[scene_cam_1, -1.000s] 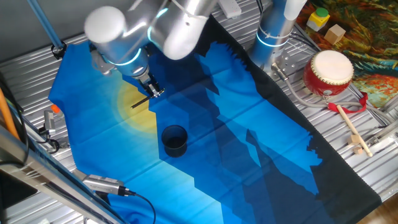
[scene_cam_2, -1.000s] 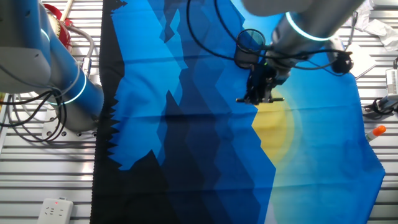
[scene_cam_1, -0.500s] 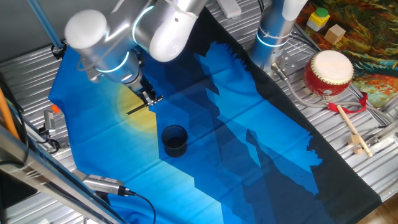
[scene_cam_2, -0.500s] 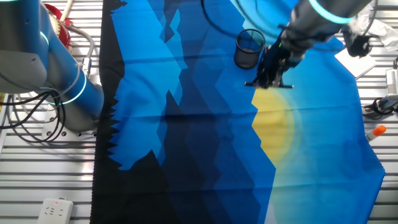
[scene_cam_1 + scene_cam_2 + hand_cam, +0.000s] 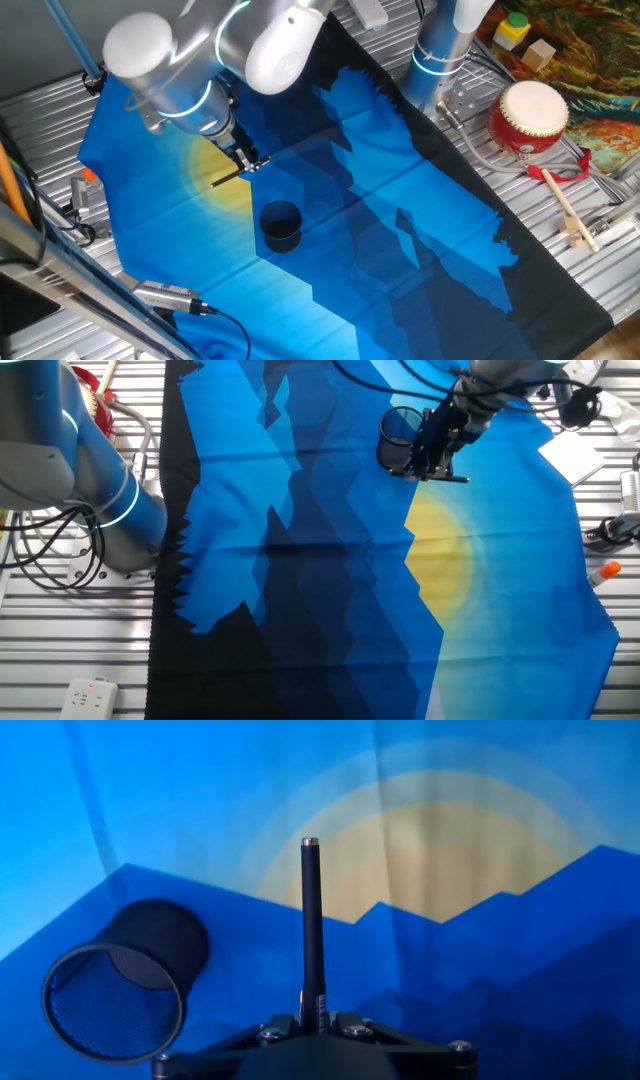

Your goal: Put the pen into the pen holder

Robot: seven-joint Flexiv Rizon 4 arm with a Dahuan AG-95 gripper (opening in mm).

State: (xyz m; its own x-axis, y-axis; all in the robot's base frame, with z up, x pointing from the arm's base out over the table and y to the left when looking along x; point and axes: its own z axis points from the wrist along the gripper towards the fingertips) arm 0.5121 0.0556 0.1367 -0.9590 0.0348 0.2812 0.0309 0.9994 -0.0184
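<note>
From one fixed view, the gripper (image 5: 246, 161) is clamped on the black pen (image 5: 229, 175), with the pen holder (image 5: 280, 225) at its five o'clock on the blue cloth (image 5: 400, 240). From the other fixed view, the pen (image 5: 432, 476) hangs just beside the pen holder (image 5: 399, 438), at its four o'clock. In the hand view, the pen (image 5: 312, 925) points to twelve o'clock and the mesh pen holder (image 5: 125, 978) sits at its eight o'clock.

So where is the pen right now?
The pen is clamped in the gripper, lifted off the blue cloth. In the hand view it points away over the yellow sun print, with the pen holder standing to its lower left.
</note>
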